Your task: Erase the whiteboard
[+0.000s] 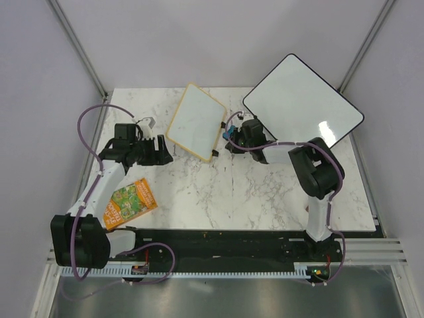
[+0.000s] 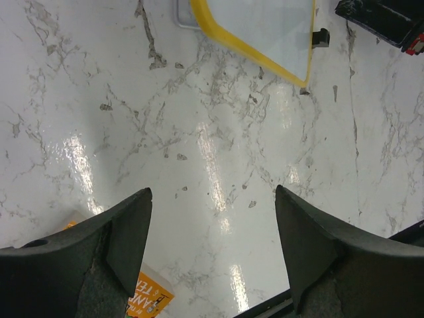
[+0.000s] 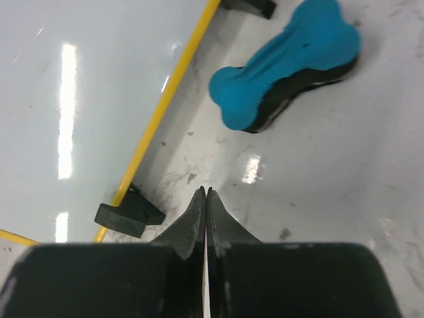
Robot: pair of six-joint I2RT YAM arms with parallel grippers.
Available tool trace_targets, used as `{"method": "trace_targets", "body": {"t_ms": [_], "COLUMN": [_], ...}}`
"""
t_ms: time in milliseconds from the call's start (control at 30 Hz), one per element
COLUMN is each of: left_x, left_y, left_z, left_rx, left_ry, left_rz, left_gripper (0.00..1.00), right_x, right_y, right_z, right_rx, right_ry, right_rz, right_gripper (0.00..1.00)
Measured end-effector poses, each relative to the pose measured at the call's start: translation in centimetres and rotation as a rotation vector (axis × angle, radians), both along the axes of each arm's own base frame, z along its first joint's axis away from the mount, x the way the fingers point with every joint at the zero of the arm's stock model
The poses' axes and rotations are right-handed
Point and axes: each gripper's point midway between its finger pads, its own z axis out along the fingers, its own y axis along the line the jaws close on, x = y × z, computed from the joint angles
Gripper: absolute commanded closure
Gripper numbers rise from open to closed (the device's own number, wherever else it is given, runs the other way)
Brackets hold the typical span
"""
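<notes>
Both arms reach out over the marble table [image 1: 218, 192], neither holding anything.

Nearest, an orange packet [image 1: 130, 202] lies flat by the left arm. The left fingers [image 2: 126, 232] stand wide apart over bare marble, short of the yellow board [image 1: 195, 121]. The right fingers [image 3: 199, 218] are pressed together with nothing between them, low over the table just beside that board's yellow edge. The blue eraser [image 3: 291, 63] lies on the table a little beyond their tips, near the same edge. The yellow board lies mid-back, white and glossy. Farther right, the big board [image 1: 301, 99], black-edged, fills the far corner, white with a patch of glare.
</notes>
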Motion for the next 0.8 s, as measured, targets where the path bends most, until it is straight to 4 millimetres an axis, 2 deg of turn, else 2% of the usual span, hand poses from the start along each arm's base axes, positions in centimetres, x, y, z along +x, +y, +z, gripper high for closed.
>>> {"method": "trace_targets", "body": {"t_ms": [133,267,800], "left_x": [0.2,0.2,0.2], "left_y": [0.2,0.1,0.0], "left_z": [-0.6,-1.1,-1.1], "left_rx": [-0.010,-0.017,-0.022], "left_ry": [0.020,0.041,0.043], "left_rz": [0.004,0.000,-0.002], "left_gripper": [0.21,0.21,0.21], "right_x": [-0.4,-0.6,-0.2], "right_y": [2.7,4.3,6.0], "right_z": [-1.1,-1.3,-1.3], "right_rx": [-0.012,-0.022,-0.053], "right_ry": [0.015,0.019,0.010], "right_rz": [0.048,0.071,0.084], "right_gripper": [1.00,1.00,1.00]}}
